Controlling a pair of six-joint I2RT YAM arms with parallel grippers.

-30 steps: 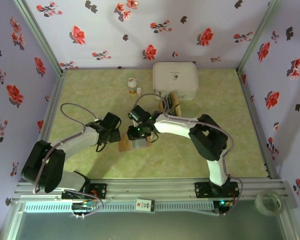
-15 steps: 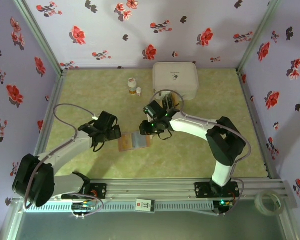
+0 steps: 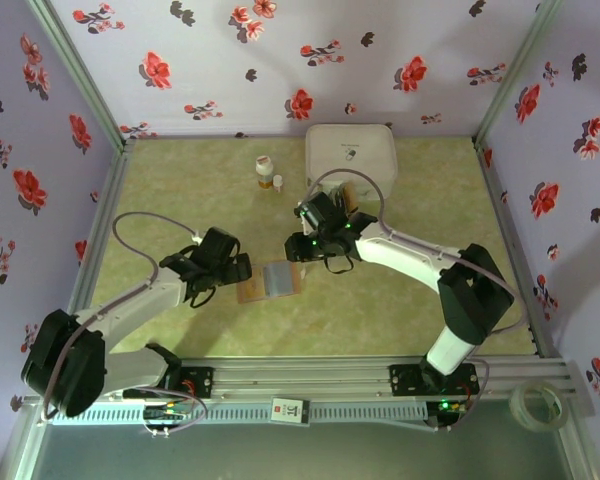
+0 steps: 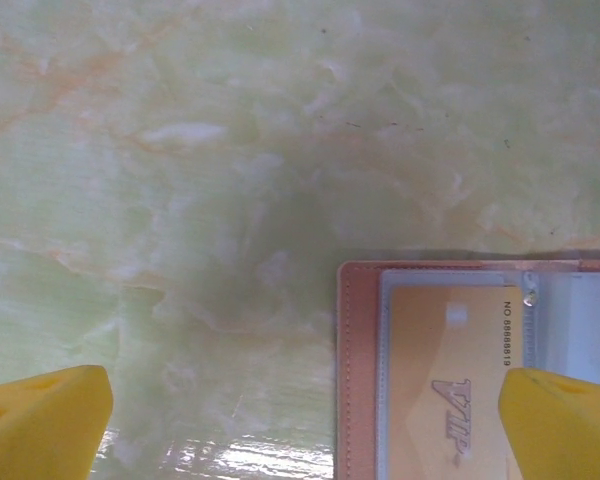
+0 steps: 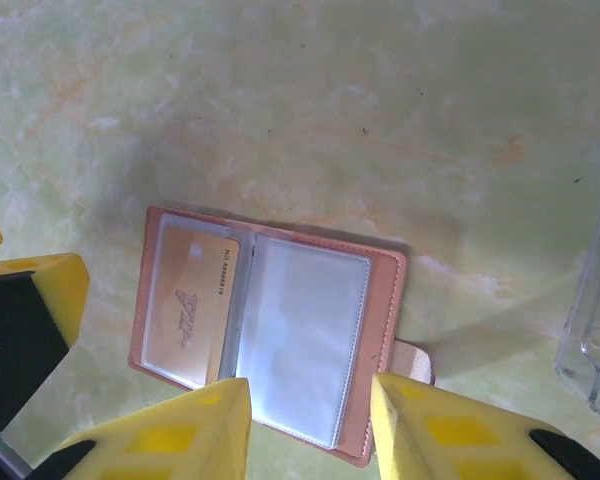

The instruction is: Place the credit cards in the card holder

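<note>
The card holder (image 3: pixel 270 280) lies open and flat on the green table, its clear sleeves facing up. One tan-gold credit card (image 5: pixel 190 308) sits in its left sleeve (image 4: pixel 450 375); the right sleeve (image 5: pixel 300 340) looks empty. My left gripper (image 3: pixel 235 268) is at the holder's left edge, open, its yellow fingertips (image 4: pixel 40 420) wide apart above the table. My right gripper (image 3: pixel 302 250) hovers over the holder's far right side, its fingers (image 5: pixel 170 430) apart with nothing between them. More tan cards (image 3: pixel 356 194) lie by the white box, partly hidden by the right arm.
A white rounded box (image 3: pixel 351 155) stands at the back, with two small bottles (image 3: pixel 265 172) to its left. A clear plastic piece (image 5: pixel 595 330) lies right of the holder. Flowered walls close in the table on three sides.
My right gripper has lifted off the card holder and pulled back toward the white box. The holder now lies uncovered and open. My left gripper has shifted slightly beside its left edge.
</note>
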